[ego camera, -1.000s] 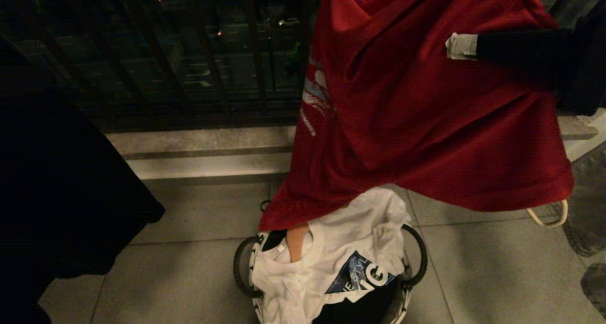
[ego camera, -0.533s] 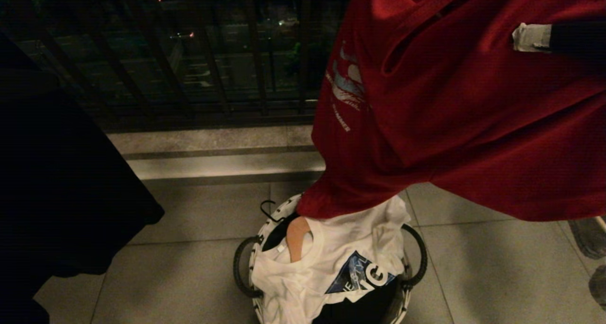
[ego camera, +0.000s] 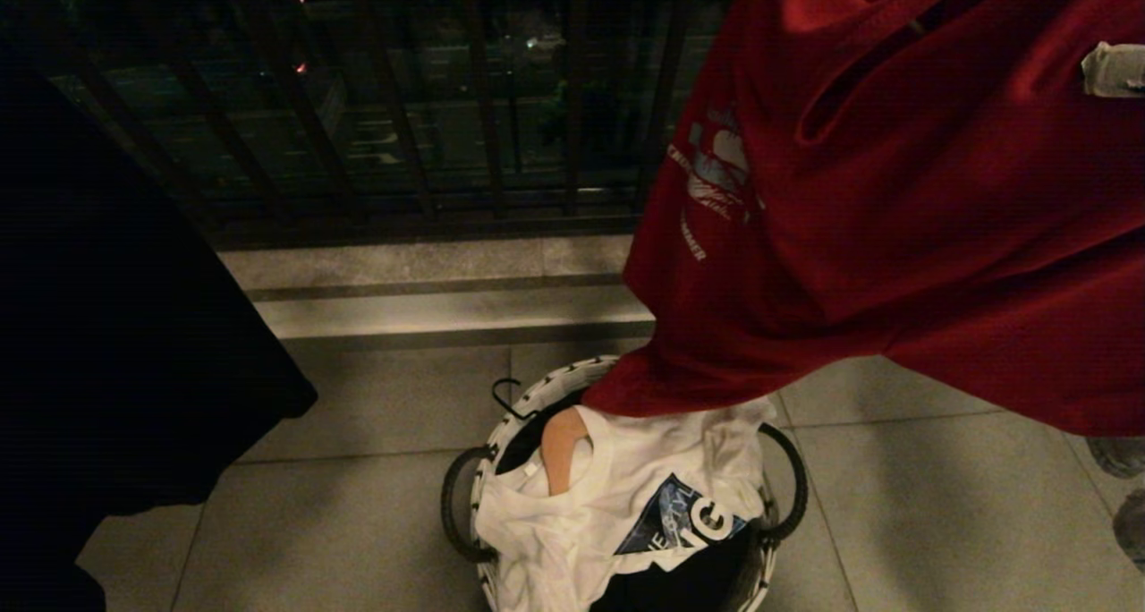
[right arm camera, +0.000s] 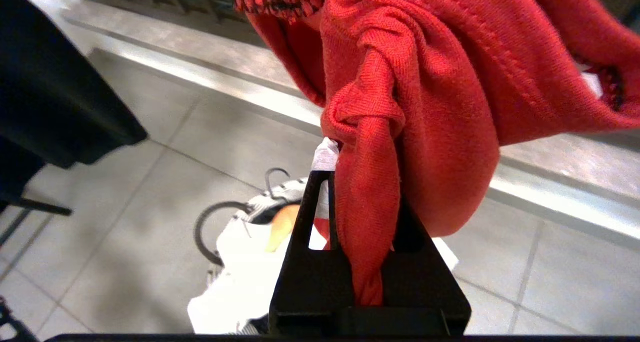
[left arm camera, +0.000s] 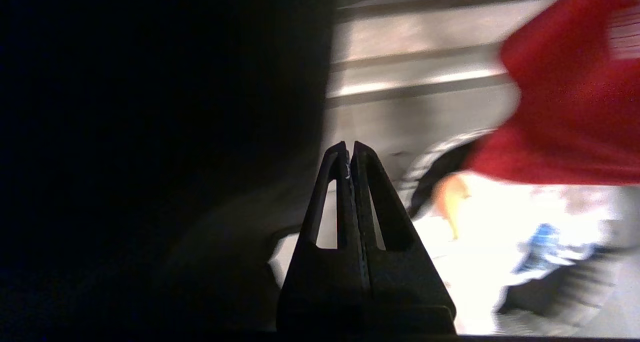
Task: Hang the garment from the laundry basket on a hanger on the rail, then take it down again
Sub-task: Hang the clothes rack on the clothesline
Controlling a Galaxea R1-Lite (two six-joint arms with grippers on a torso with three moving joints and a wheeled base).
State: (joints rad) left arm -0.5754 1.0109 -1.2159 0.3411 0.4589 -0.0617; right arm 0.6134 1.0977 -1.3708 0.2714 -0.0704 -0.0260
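Red T-shirt lifted clear of the basket, carried off to the robot's right.

Right gripper clamped on a twisted bunch of the red T-shirt, fabric pinched between its fingers. Over the last second the shirt has swung rightward and upward from the laundry basket; its hem now only overhangs the basket's far rim (chest print turned side-on, partly legible). White T-shirt remains in the basket, a black hook poking up at the rim. Left gripper pressed shut, empty, hovering left of the basket beside a dark hanging cloth. Judgement: pick-up done; rail not in view, hanging yet to come.
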